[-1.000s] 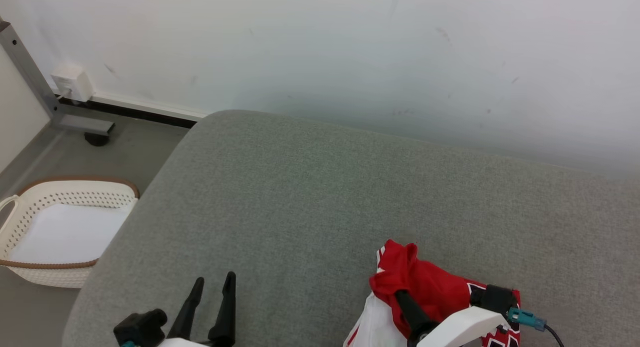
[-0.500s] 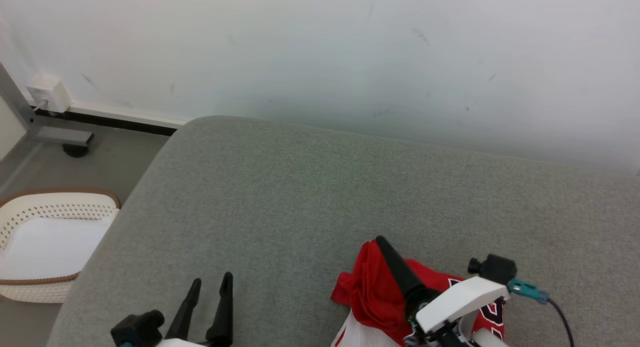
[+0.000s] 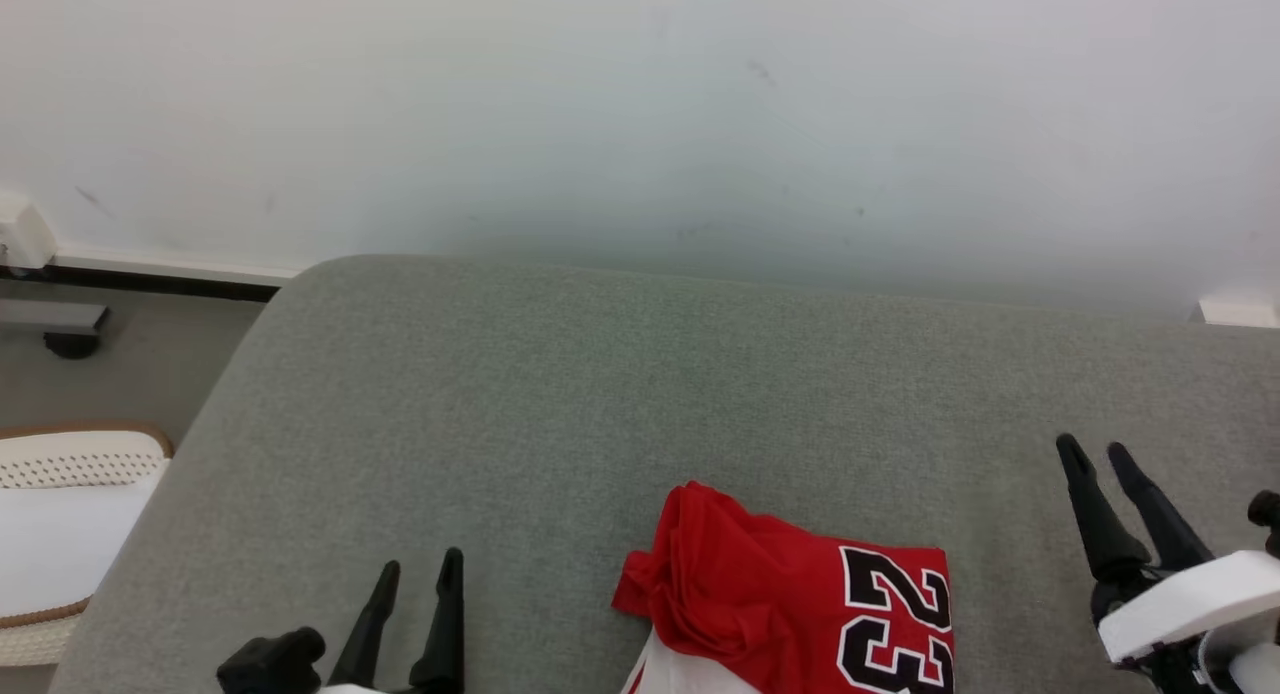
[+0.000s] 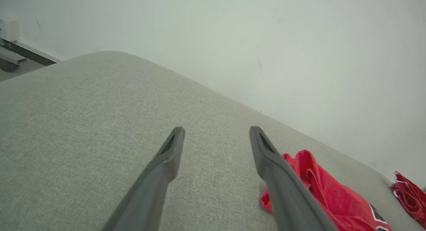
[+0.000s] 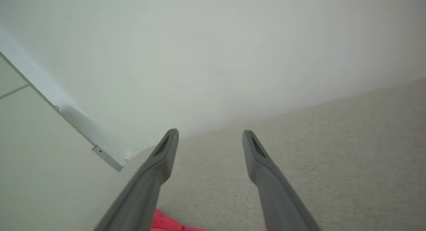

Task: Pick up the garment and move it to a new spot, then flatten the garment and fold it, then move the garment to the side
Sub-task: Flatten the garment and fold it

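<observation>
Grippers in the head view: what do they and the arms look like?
The left gripper and right gripper each have two long, black, tapering fingers on a black base. The right forearm wears a glossy white shell. Up close, the fingers look matte dark grey with a narrow slot near each tip.

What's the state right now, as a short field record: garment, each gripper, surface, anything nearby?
garment: red jersey numbered 23, lying bunched on the grey cushion near its front edge, not held
left gripper: open, empty, left of the jersey, apart from it
right gripper: open, empty, right of the jersey, apart from it
nearby: white basket on the floor, far left
</observation>
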Tool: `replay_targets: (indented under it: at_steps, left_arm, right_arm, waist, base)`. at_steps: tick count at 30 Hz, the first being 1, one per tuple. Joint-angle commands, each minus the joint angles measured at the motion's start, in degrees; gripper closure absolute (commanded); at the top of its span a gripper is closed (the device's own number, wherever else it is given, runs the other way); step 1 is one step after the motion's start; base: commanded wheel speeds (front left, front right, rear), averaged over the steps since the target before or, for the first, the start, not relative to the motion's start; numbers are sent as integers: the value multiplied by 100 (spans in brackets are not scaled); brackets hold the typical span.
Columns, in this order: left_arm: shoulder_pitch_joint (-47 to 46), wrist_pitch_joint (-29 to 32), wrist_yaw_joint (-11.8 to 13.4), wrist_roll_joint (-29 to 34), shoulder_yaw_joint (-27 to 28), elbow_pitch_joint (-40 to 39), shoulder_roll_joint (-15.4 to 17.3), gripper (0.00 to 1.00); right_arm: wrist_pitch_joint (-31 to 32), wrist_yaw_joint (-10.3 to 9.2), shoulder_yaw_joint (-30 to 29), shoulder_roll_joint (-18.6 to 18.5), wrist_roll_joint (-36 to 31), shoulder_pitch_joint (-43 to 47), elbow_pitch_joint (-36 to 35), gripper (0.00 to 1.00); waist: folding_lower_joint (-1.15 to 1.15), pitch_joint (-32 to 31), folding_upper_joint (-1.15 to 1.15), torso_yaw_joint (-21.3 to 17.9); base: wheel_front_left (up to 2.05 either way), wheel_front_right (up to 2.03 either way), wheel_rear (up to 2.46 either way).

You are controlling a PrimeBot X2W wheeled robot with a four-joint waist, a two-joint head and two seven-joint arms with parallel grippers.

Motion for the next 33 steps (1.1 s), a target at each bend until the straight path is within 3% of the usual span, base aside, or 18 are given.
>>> replay_targets:
  at_steps: [1, 4, 7, 8, 9, 10, 17, 25, 33]
  left_arm:
    - [38, 2, -27, 114, 15, -16, -15, 0]
    - [19, 2, -39, 116, 32, -28, -21, 0]
    - [1, 2, -45, 129, 32, -31, -27, 0]
    - [-9, 2, -48, 135, 27, -29, -31, 0]
    - [-23, 2, -48, 145, 19, -22, -36, 0]
    - [-38, 2, -54, 153, 12, -10, -36, 0]
    - [-87, 2, -80, 145, -10, 50, -43, 0]
    - [-125, 2, -96, 125, -15, 109, -52, 0]
    - [-132, 2, -118, 129, 19, 140, -58, 0]
  right_arm:
    - [-38, 2, -194, -44, -794, 108, 365, 0]
    - [-39, 3, -583, 313, -1715, 225, 702, 0]
    - [-42, 2, -762, 589, -2197, 341, 804, 0]
    - [-42, 2, -805, 747, -2371, 386, 810, 51]
    - [-43, 2, -839, 896, -2523, 412, 806, 80]
    - [-28, 2, -846, 1022, -2683, 447, 832, 100]
    - [466, 2, -628, 1752, -3116, 621, 818, 100]
    - [997, 2, -374, 1996, -3009, 761, 1107, 100]
    - [1385, 2, 198, 2143, -2452, 807, 1227, 100]
  waist:
    - [0, 0, -1, -69]
    - [0, 5, -1, -118]
    - [0, 11, -1, -127]
    - [0, 12, -1, -122]
    - [0, 14, -1, -114]
    - [0, 17, -1, -99]
    - [0, 30, -1, 123]
    - [0, 36, -1, 362]
    - [0, 47, -1, 426]
  base:
    - [0, 0, 0]
    - [0, 0, 0]
    - [0, 0, 0]
    - [0, 0, 0]
    - [0, 0, 0]
    - [0, 0, 0]
    - [0, 0, 0]
    - [0, 0, 0]
    - [0, 0, 0]
